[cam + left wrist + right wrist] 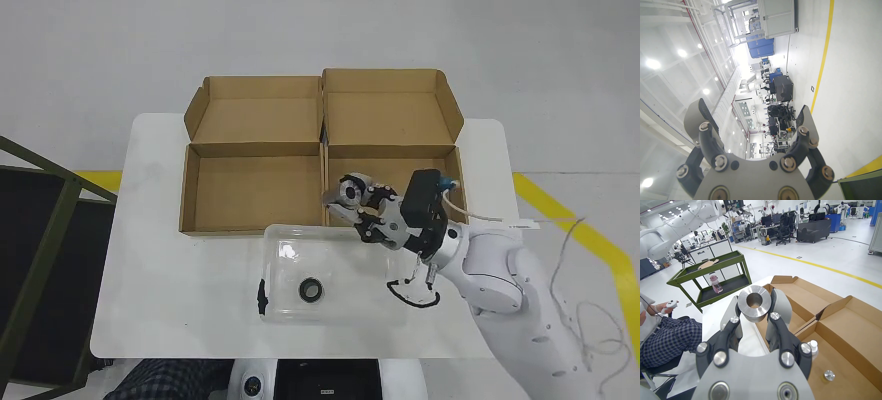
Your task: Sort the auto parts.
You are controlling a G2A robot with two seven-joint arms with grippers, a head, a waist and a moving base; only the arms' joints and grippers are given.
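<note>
Right wrist view has it plain: the right gripper (pixel 755 308) is pinching a metal ring (pixel 753 316) by its outer wall, one finger on each side. It's thick, bright metal with a round bore through the middle. I'd call it heavy, rigid and slick, so a firm squeeze across the widest part looks the safest hold. It hangs high above the cardboard box (pixel 838 332), over its near edge. The left gripper (pixel 753 110) points off into the room, fingers spread, holding nothing.
</note>
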